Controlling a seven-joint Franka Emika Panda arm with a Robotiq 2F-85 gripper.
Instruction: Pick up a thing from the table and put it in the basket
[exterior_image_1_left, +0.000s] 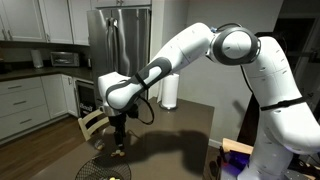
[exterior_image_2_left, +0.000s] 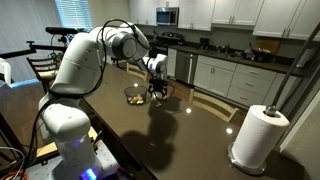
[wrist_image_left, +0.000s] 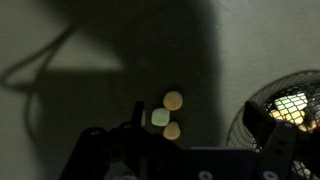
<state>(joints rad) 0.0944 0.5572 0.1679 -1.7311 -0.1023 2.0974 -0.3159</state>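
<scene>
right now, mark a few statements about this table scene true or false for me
1. A paper towel roll stands upright on the table. True.
2. The basket hangs from the gripper. False: it sits on the table beside the gripper.
3. Some small round pieces lie on the table outside the basket. True.
4. The gripper is above the paper towel roll. False: it is next to the basket, well away from the roll.

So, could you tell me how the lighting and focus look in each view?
Wrist view: dim and soft, a big shadow darkening the table, the basket and the small round pieces catching light. Both exterior views: sharper and brighter, with sheen and shadow on the glossy table.
</scene>
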